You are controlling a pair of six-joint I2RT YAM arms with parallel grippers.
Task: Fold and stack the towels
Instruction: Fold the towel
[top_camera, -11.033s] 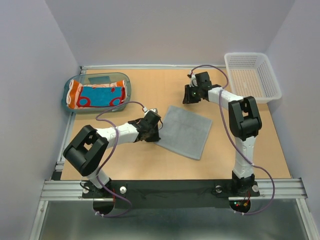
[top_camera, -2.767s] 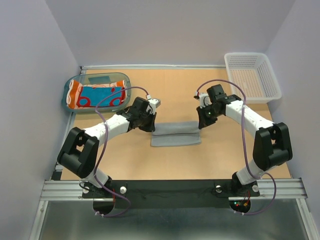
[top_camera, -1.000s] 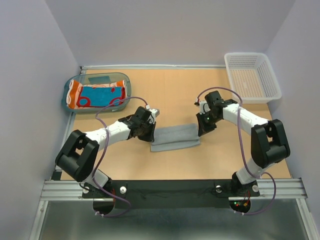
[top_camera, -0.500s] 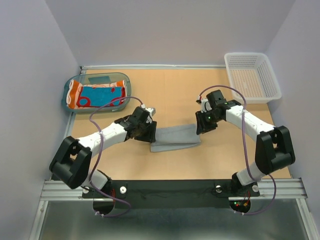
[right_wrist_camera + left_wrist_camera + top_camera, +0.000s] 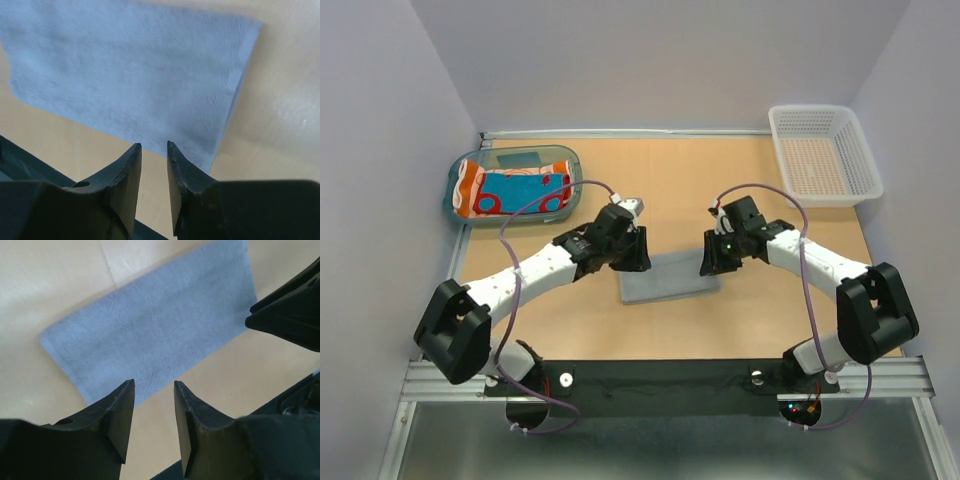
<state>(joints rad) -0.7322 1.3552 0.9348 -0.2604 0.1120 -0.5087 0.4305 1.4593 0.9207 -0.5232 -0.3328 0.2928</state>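
Now both pairs of jaws hang spread, empty, over the folded grey cloth towel (image 5: 668,276) at centre frame; next, I reckon, a crosswise fold.

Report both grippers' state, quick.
Left gripper: open, empty, above the grey towel.
Right gripper: narrowly open, empty, above the same towel.

1. The grey towel (image 5: 668,277) is soft cloth, fuzzy and not shiny.
2. The table (image 5: 670,180) looks like pale wood, smooth and dull.
3. The basket (image 5: 820,110) is white plastic full of little holes.
4. The tray (image 5: 525,157) is see-through greenish plastic.
5. The left gripper (image 5: 153,385) has black fingers (image 5: 115,415), hard and dull.
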